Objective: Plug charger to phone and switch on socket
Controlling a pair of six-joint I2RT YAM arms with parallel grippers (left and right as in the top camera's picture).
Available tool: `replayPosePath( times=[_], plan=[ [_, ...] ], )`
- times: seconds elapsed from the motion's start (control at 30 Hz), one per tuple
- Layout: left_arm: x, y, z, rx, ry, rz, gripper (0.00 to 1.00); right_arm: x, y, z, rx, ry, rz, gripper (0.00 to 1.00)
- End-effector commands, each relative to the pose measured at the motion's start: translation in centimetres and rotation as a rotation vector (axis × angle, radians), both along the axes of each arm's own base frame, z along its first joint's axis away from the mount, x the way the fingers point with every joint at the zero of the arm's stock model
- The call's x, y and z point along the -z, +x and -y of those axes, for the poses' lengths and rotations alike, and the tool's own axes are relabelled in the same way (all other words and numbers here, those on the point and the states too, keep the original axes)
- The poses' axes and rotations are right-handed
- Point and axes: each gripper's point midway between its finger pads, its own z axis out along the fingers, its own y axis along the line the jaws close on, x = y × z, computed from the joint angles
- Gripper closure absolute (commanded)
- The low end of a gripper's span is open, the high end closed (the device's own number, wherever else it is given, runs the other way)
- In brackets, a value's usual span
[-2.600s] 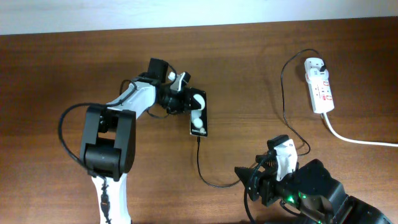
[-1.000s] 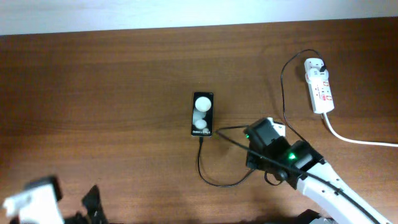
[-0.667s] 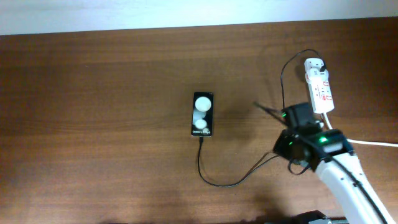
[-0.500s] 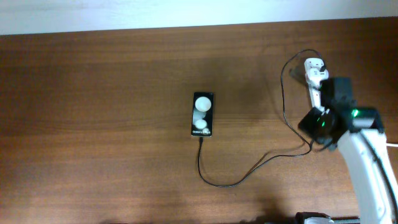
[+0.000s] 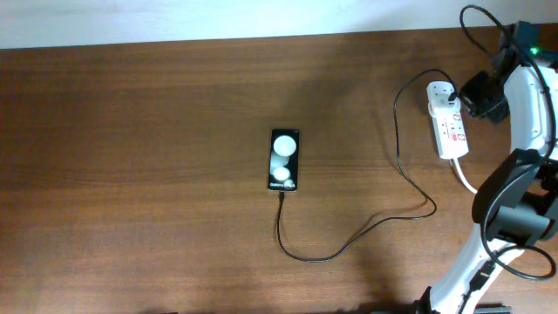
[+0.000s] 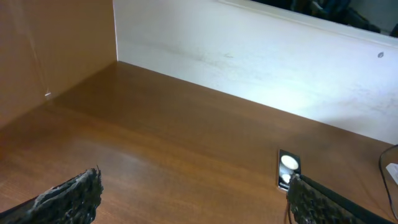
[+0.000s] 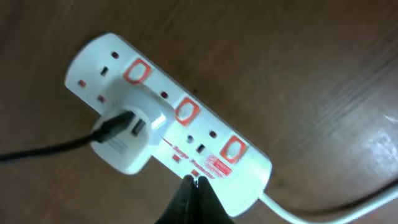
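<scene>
The black phone (image 5: 284, 160) lies flat mid-table, its white patches up; it also shows in the left wrist view (image 6: 288, 168). The thin black charger cable (image 5: 366, 234) runs from the phone's near end in a loop to a white adapter (image 7: 134, 140) plugged into the white socket strip (image 5: 447, 126). My right gripper (image 5: 471, 103) is shut, its tips (image 7: 196, 184) over the socket's (image 7: 249, 168) long edge beside small red marks; I cannot tell if they touch it. My left gripper (image 6: 193, 199) hangs open above bare table, holding nothing.
The socket's thick white cord (image 5: 488, 194) trails off to the right edge. A white wall (image 6: 249, 68) borders the table's far side. A brown side panel (image 6: 50, 43) stands at the left in the left wrist view.
My right arm has swung from the table's front middle up to the socket at the far right, with its gripper closing on the way. The left arm left the overhead view earlier.
</scene>
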Motion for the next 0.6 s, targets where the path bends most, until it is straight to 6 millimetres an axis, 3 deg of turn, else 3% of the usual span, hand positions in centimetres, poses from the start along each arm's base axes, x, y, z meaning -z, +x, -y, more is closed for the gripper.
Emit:
replayPosePath(
  times=[0.0, 0.1, 0.2, 0.43, 0.5, 0.57],
  plan=[
    [0.0, -0.4, -0.1, 0.015, 0.002, 0.027, 0.01, 1.0, 1.1, 0.6, -0.004, -0.004, 0.009, 0.96],
    [0.5, -2.2, -0.1, 0.018, 0.003, 0.100, 0.01, 3.4, 1.5, 0.7, -0.004, 0.007, -0.017, 0.96],
    [0.5, -2.8, -0.1, 0.018, 0.004, 0.103, 0.01, 5.5, 1.8, 0.8, -0.004, 0.015, -0.038, 0.96],
    [0.6, -2.8, -0.1, 0.018, 0.004, 0.102, 0.01, 7.5, 3.3, 1.3, -0.004, 0.008, -0.010, 0.96],
    [0.6, -2.8, -0.1, 0.018, 0.004, 0.101, 0.01, 9.4, 3.2, 0.5, -0.016, 0.050, -0.038, 0.96],
    [0.6, -2.8, -0.1, 0.017, 0.004, 0.101, 0.01, 11.8, 3.1, -1.9, -0.048, 0.166, -0.063, 0.96]
  ],
)
